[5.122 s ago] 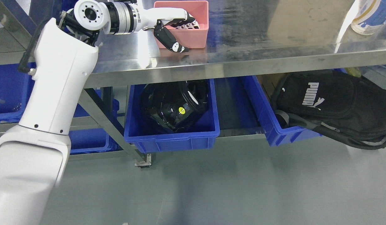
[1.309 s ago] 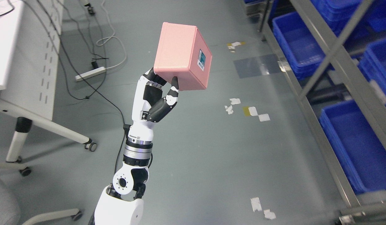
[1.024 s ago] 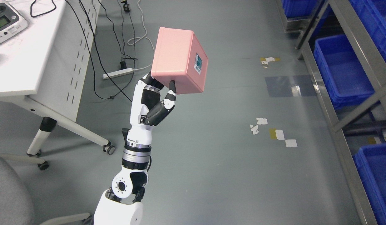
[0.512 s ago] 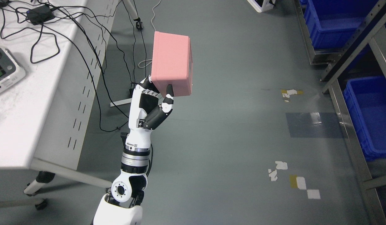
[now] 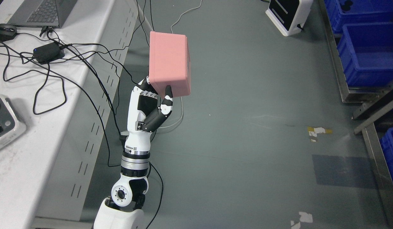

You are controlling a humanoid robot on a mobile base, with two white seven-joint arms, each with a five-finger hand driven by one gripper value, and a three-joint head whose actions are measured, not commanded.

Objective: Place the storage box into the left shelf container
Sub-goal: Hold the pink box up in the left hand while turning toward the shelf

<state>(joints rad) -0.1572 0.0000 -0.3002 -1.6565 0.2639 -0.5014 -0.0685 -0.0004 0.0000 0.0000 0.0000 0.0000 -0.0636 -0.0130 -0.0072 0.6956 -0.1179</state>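
Grey floor (image 5: 247,111) fills the middle of the head view, and the pink storage box (image 5: 168,63) is held up above it, clear of everything. The box is pinched at its lower near edge by the left hand (image 5: 152,101): the thumb (image 5: 167,97) is pressed against the near face, and the other fingers are hidden behind the box. It is carried tipped, closed faces turned to the camera, likely because it was seized by its rim. To the left of the box a white desk (image 5: 21,152) is seen, strewn with black cables (image 5: 69,63), a power adapter (image 5: 48,52) and a laptop (image 5: 44,12); the arm is kept just beside the desk's slotted side panel. Well to the right of the box, blue bins (image 5: 368,54) are racked in a metal shelf frame (image 5: 374,108). No bin is yet under the box, so the placing is judged still ahead, with a carry to be made first. The right hand is not seen.
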